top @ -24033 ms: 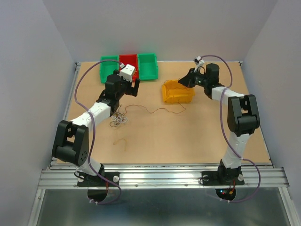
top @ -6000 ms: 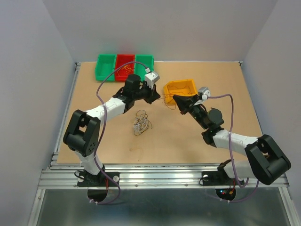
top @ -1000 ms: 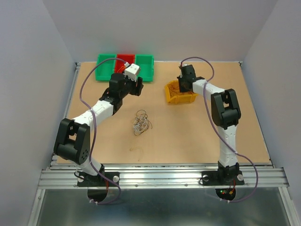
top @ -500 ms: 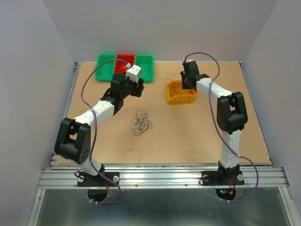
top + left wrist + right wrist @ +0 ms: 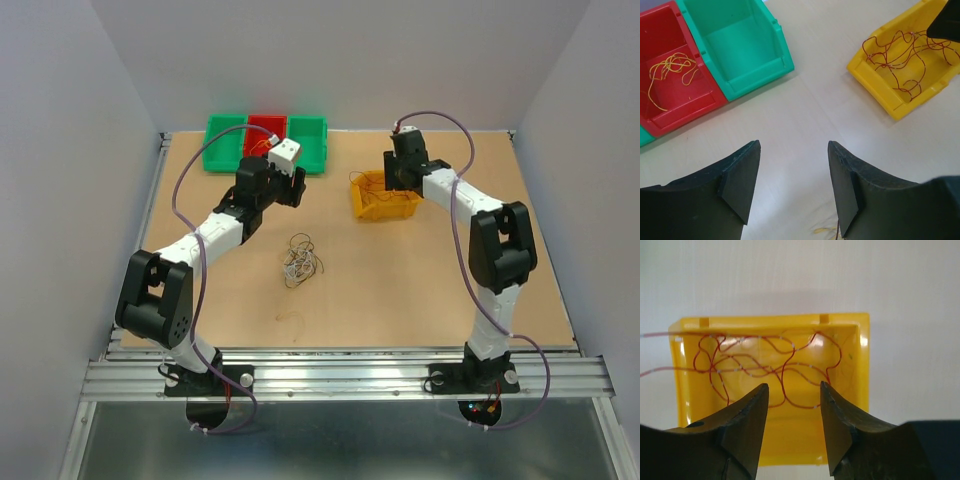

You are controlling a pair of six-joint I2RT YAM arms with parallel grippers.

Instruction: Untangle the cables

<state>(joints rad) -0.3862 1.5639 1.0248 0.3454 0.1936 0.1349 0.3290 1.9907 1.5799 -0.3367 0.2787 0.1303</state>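
Note:
A loose tangle of thin white, dark and brownish cables [image 5: 300,260] lies mid-table, apart from both arms. A red cable [image 5: 765,365] is coiled in the yellow bin [image 5: 860,390]; two of its strands run out over the bin's left wall. My right gripper [image 5: 792,390] hangs open just above that bin [image 5: 383,195], holding nothing. My left gripper [image 5: 296,188] hovers open and empty between the tangle and the back bins; the left wrist view shows its fingers [image 5: 742,180] over bare table. A thin yellow-orange cable [image 5: 670,70] lies in the red bin [image 5: 687,107].
A green bin [image 5: 735,45] stands empty beside the red one, and another green bin [image 5: 227,143] sits at the row's left end. A small faint wire loop [image 5: 290,318] lies near the table's front. Walls close in the table on three sides.
My right gripper has opened over the yellow bin and let go of the red cable, which now lies inside. Its arm shifted slightly right. The left arm has barely moved.

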